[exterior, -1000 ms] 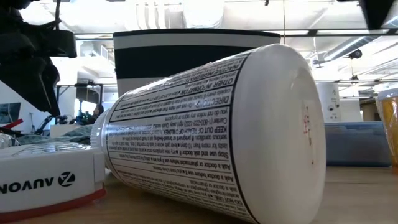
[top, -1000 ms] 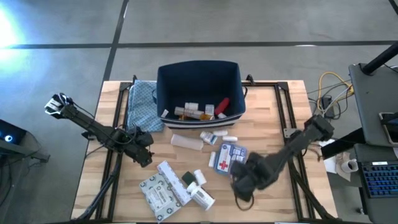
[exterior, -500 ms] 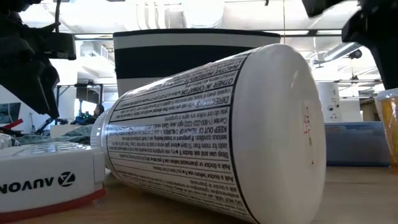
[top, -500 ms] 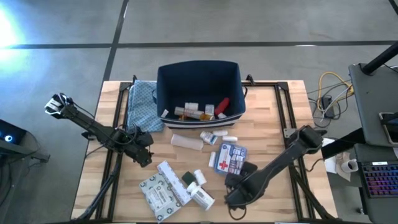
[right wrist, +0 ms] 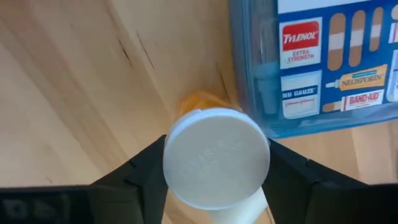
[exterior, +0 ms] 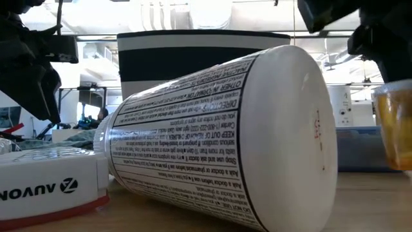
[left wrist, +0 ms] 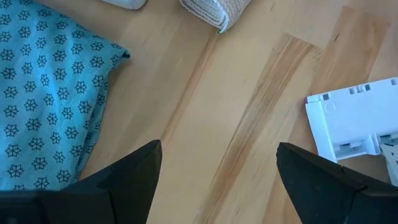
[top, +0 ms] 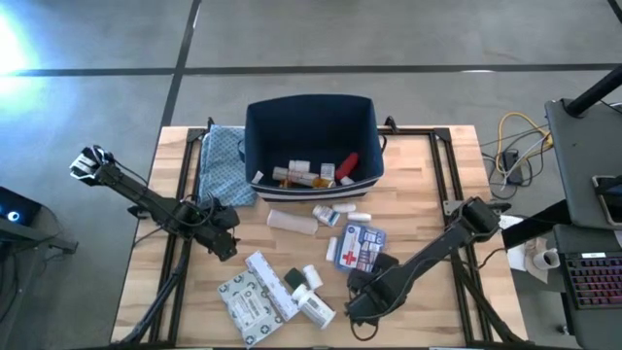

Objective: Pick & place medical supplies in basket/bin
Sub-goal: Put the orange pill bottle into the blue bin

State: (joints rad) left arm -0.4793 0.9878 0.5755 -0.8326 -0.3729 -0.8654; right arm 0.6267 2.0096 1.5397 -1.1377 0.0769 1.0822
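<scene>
1. My right fingers point(right wrist: 214, 186) are clamped on either side of an orange pill bottle point(right wrist: 214, 165) with a white cap, just beside the first-aid box point(right wrist: 323, 62) at its near corner.
2. Seen from above, the first-aid box point(top: 362, 247) lies on the tabletop point(top: 418, 194) in front of the navy bin point(top: 311, 126), which already holds several bottles and a red bottle point(top: 347, 163).
3. A roll and small white tubes lie between the first-aid box and the bin.
4. My left fingers point(left wrist: 214, 180) hang spread and empty over bare wood, well to the left of the first-aid box, near the blue patterned cloth point(left wrist: 43, 93) and a white packet point(left wrist: 354, 121).
</scene>
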